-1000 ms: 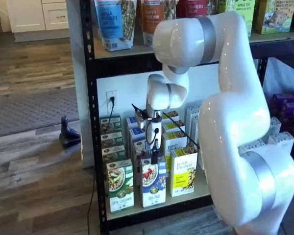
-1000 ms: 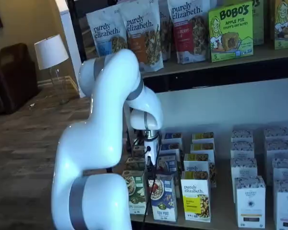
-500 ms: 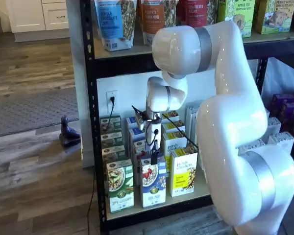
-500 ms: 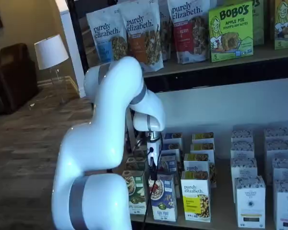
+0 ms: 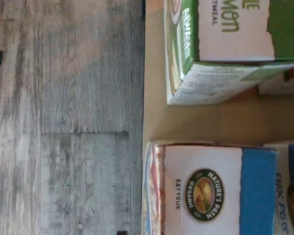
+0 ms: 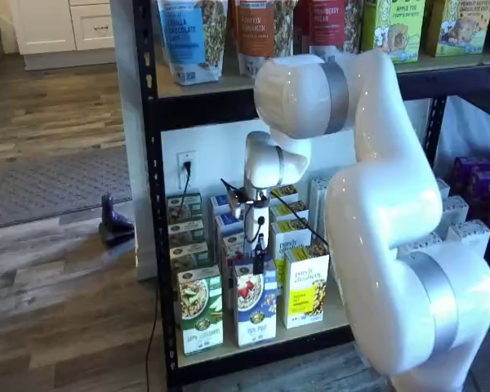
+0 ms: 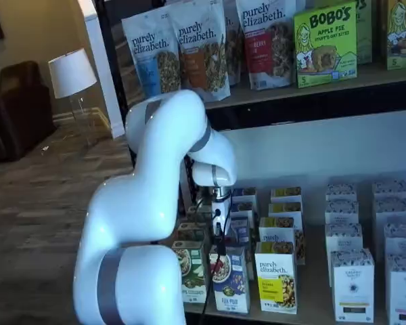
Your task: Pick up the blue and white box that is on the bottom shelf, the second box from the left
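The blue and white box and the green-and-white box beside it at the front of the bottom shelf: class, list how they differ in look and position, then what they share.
Colour: the blue and white box has blue bands, while the green-and-white box has green ones.
Picture: the blue and white box shows red berries in its bowl; the green-and-white box shows none.
Position: the gripper hangs just above the blue and white box, with the green-and-white box off to one side.
Shared: both stand upright at the front of the bottom shelf.

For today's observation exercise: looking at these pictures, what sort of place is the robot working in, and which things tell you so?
Probably a mock shop set up in a home: a black rack stocked with rows of cereal boxes and granola bags, beside a table lamp, an armchair and white cabinets.
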